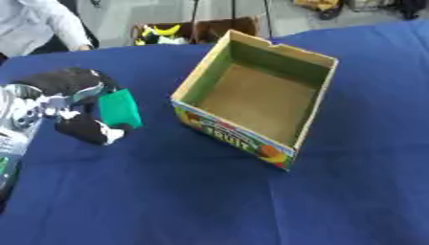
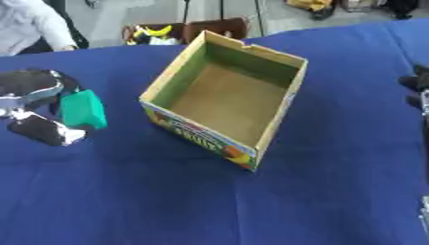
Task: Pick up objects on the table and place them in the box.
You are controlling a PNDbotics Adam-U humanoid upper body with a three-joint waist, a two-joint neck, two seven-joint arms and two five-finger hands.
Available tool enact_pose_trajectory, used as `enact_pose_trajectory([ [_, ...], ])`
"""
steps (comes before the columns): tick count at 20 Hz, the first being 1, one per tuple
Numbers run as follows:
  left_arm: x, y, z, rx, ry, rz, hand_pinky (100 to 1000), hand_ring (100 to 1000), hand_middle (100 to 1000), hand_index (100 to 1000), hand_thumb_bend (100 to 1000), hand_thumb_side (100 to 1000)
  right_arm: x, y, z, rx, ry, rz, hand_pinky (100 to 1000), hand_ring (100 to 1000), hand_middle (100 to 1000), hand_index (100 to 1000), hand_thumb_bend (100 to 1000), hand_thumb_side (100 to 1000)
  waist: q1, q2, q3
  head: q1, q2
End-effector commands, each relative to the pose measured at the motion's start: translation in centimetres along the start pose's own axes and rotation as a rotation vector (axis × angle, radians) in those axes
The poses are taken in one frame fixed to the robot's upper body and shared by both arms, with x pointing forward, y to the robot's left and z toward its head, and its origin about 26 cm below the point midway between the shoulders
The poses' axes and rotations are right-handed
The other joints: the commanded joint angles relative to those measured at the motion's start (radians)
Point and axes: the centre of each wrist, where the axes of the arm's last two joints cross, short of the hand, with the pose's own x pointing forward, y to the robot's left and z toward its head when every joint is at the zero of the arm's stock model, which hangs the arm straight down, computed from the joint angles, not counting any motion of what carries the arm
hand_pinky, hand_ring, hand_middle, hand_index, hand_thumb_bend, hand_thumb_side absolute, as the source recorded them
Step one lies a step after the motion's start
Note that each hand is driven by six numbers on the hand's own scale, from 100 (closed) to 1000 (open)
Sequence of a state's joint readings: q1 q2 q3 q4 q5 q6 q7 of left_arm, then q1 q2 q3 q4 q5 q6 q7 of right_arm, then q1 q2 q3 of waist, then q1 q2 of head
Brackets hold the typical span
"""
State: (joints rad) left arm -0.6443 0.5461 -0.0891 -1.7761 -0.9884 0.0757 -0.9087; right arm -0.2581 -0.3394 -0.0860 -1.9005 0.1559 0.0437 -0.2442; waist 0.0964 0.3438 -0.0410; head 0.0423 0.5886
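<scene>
Blue cloth covers our table. We hold a green block near its left edge, our left hand curled around it, apart from the cardboard box. Our right hand shows at the right edge; its fingers we cannot tell.

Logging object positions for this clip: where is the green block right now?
The green block is at the left, held in the left hand, just left of the empty cardboard box.

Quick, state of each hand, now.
Left hand: shut on the green block.
Right hand: only a dark edge shows; cannot tell.
</scene>
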Motion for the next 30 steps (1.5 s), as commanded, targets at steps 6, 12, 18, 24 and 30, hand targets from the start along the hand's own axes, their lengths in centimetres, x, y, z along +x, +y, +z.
enact_pose_trajectory([
  [6, 0.2, 2.7, 1.8, 0.098, 0.001, -0.046, 236, 460, 668, 754, 100, 536, 0.4, -0.6, -0.4, -0.005, -0.024, 0.013, 867, 886, 740, 891, 100, 1000, -0.004, -0.027, 0.001, -0.002, -0.008],
  [12, 1.4, 5.5, 2.7, 0.190, -0.036, -0.105, 227, 453, 668, 753, 100, 536, 0.3, -0.6, -0.3, 0.004, -0.022, 0.015, 867, 886, 740, 891, 100, 1000, 0.000, -0.034, -0.006, 0.004, -0.002],
  [18, 3.0, 8.8, 2.8, 0.288, -0.116, -0.135, 205, 439, 666, 752, 100, 537, 0.3, -0.4, -0.3, 0.022, -0.024, 0.012, 867, 886, 740, 891, 100, 1000, 0.008, -0.043, -0.022, 0.022, -0.003],
  [24, 4.2, 9.8, 1.7, 0.333, -0.178, -0.119, 169, 414, 650, 746, 100, 539, 0.5, 0.0, -0.4, 0.043, -0.033, 0.003, 867, 886, 740, 892, 100, 1000, 0.016, -0.047, -0.053, 0.054, -0.008],
  [30, 7.3, 11.2, -1.8, 0.371, -0.235, -0.049, 154, 404, 644, 743, 100, 541, 0.8, 0.3, -0.6, 0.062, -0.048, -0.008, 868, 887, 739, 892, 100, 1000, 0.028, -0.040, -0.088, 0.082, -0.019],
])
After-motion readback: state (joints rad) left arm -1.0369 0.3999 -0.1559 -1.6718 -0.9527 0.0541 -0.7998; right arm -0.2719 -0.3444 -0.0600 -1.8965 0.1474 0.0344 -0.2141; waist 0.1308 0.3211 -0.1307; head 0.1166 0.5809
